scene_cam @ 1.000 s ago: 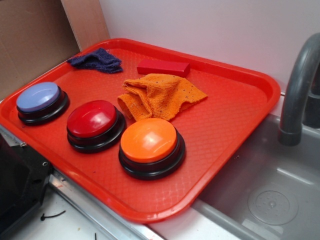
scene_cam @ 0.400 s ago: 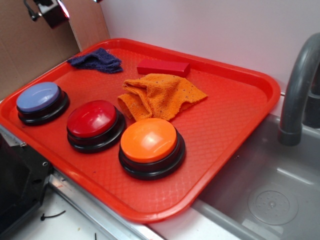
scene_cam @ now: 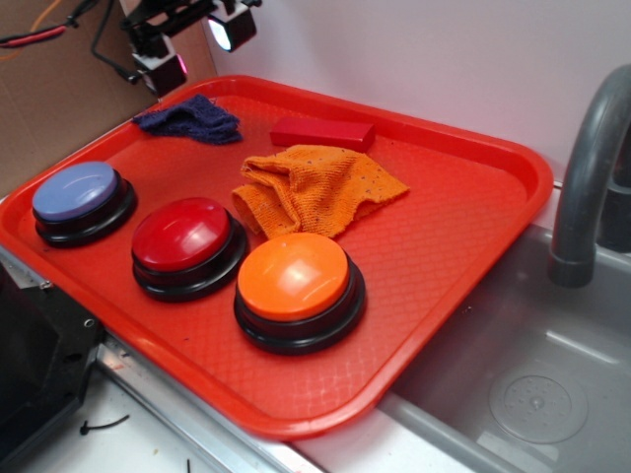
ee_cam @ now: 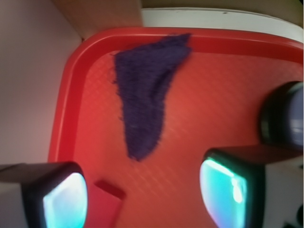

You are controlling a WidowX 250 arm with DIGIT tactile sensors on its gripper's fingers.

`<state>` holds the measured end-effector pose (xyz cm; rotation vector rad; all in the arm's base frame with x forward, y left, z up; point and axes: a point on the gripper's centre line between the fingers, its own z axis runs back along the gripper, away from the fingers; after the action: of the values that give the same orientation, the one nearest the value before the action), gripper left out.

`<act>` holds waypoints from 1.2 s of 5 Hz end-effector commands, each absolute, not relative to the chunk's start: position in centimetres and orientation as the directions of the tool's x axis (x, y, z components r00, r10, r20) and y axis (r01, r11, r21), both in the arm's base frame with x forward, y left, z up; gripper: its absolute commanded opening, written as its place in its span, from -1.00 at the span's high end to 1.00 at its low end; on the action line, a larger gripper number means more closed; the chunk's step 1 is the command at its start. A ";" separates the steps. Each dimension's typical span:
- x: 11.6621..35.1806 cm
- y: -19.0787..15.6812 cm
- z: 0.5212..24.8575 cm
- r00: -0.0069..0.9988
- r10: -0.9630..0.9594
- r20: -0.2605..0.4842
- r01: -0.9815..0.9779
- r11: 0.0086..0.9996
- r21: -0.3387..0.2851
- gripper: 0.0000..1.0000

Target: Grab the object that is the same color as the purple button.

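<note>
The small dark purple-blue knitted cloth (scene_cam: 189, 119) lies at the far left corner of the red tray (scene_cam: 463, 227); in the wrist view it (ee_cam: 145, 92) lies ahead of the jaws. The purple button (scene_cam: 81, 200), with a pale lavender-blue top and a black base, sits at the tray's left edge and shows at the right edge of the wrist view (ee_cam: 285, 116). My gripper (scene_cam: 192, 44) hangs above the cloth, open and empty; in the wrist view the gripper (ee_cam: 147, 194) has its jaws wide apart over bare tray.
A red-topped button (scene_cam: 185, 243) and an orange-topped button (scene_cam: 298, 289) sit at the tray's front. An orange knitted cloth (scene_cam: 314, 187) and a red rectangular block (scene_cam: 322, 133) lie mid-tray; the block also shows in the wrist view (ee_cam: 107, 202). A grey sink (scene_cam: 532, 374) and faucet (scene_cam: 592, 168) are at right.
My gripper has come into view at the top left and moved right and down to above the purple cloth. Nothing on the tray has moved.
</note>
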<state>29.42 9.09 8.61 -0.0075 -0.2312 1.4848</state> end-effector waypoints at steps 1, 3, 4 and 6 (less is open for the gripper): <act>30.1 11.9 6.4 0.020 0.986 0.164 -0.995 0.036 -0.095 -1.00; 28.8 12.9 4.5 0.016 0.990 0.142 -1.000 0.019 -0.020 -1.00; 28.1 13.2 4.1 0.031 0.987 0.160 -0.999 0.032 -0.003 -1.00; 27.4 13.8 2.9 0.027 0.981 0.194 -0.999 0.021 0.033 -1.00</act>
<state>29.01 12.39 1.72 0.1825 -0.1049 1.5249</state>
